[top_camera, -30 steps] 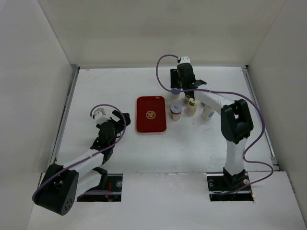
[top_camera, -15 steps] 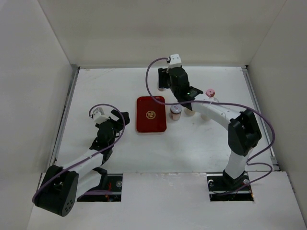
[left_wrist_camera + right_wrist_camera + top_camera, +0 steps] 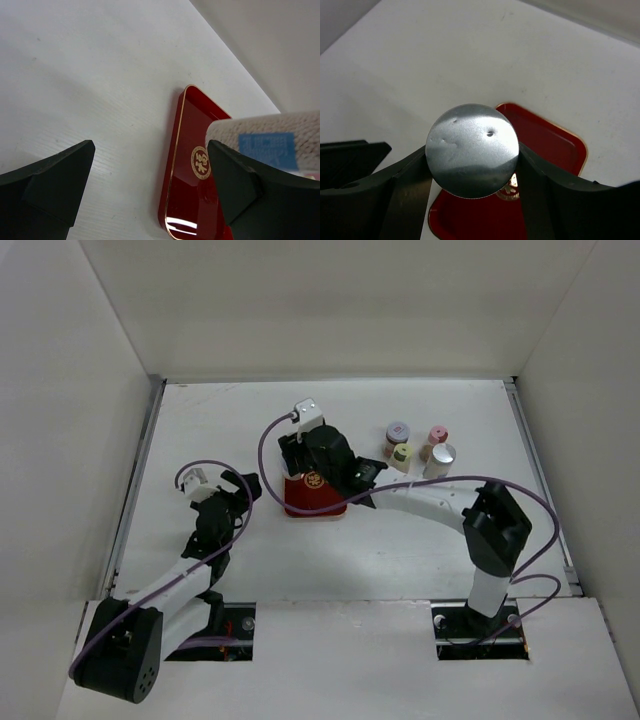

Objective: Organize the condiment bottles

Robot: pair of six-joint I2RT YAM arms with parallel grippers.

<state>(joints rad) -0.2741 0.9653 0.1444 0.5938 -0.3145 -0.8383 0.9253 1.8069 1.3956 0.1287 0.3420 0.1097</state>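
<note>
Your right tool point(image 3: 472, 172) is clamped on the silver-capped bottle point(image 3: 472, 149), one finger on each side of its cap. It holds the bottle over the dark-red tray point(image 3: 316, 504), with the gold emblem point(image 3: 200, 162) just below. The left wrist view shows this bottle's blue label. Its base is clear of the tray.

Four more bottles stand close together on the bench point(image 3: 220, 420), right of the tray towards the back: a lavender-topped bottle point(image 3: 397, 432), a cream-capped bottle point(image 3: 401, 454), a pink-capped bottle point(image 3: 437, 435) and a second silver bottle point(image 3: 440, 458). The right arm point(image 3: 420, 502) stretches across just in front of them.

Your left tool point(image 3: 237, 488) has its fingers apart with nothing between them. It sits left of the tray, facing it.
</note>
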